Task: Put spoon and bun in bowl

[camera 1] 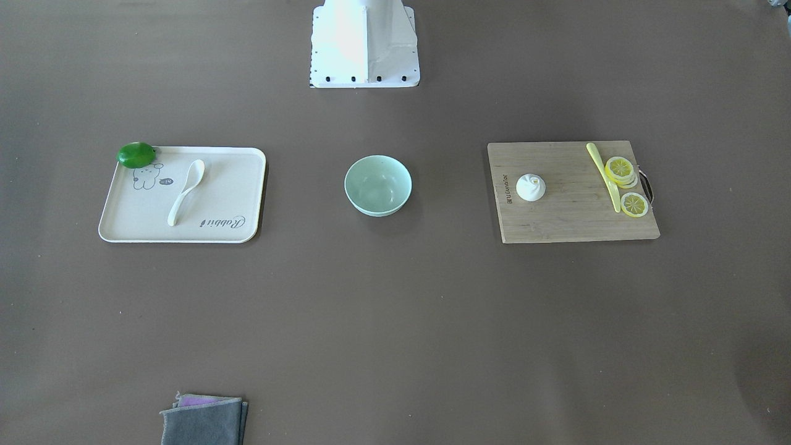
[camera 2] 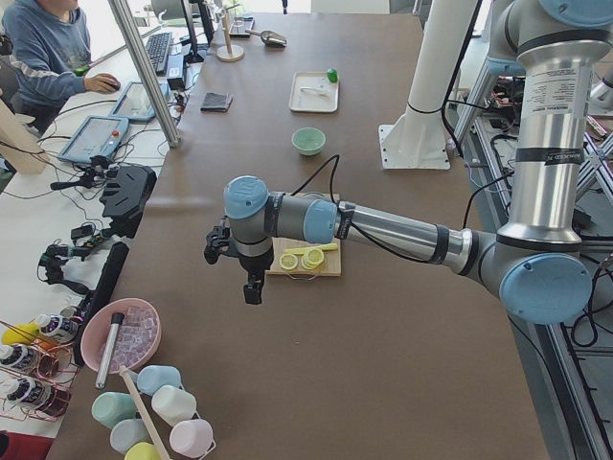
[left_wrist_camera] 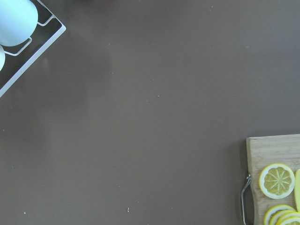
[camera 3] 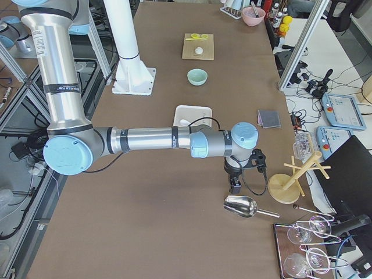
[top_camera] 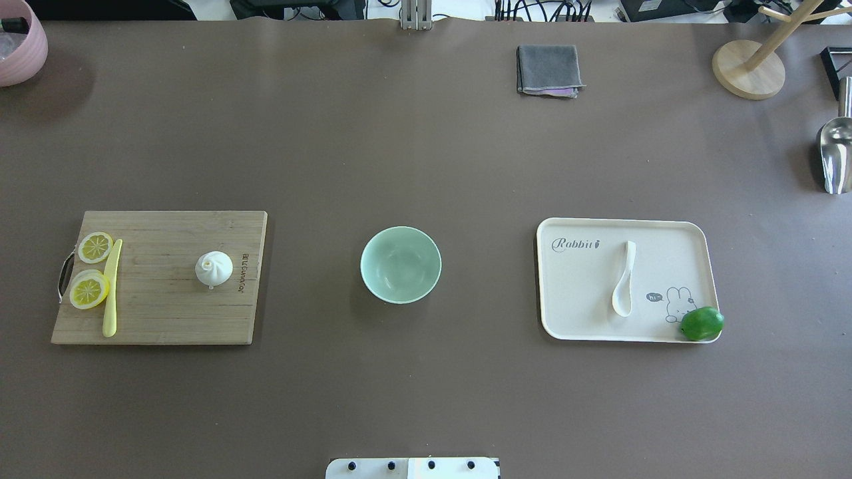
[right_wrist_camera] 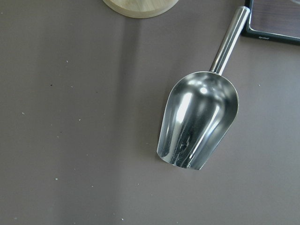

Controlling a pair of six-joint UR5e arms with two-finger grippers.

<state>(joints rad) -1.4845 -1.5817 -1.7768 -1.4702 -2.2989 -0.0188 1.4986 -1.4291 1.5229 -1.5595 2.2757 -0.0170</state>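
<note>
The mint-green bowl (top_camera: 401,265) stands empty at the table's middle. The cream-white spoon (top_camera: 624,279) lies on a cream tray (top_camera: 665,233) on the robot's right. The white pleated bun (top_camera: 213,269) sits on a wooden cutting board (top_camera: 166,313) on the robot's left. My left gripper (camera 2: 252,290) shows only in the exterior left view, over bare table past the board's handle end. My right gripper (camera 3: 235,186) shows only in the exterior right view, above a metal scoop (right_wrist_camera: 199,122), far from the tray. I cannot tell whether either is open or shut.
Lemon slices (top_camera: 90,289) and a yellow-green knife (top_camera: 111,287) lie on the board. A green fruit (top_camera: 701,323) sits on the tray's corner. A grey cloth (top_camera: 548,70), a wooden stand (top_camera: 749,68) and a pink bowl (top_camera: 20,43) stand at the far edge.
</note>
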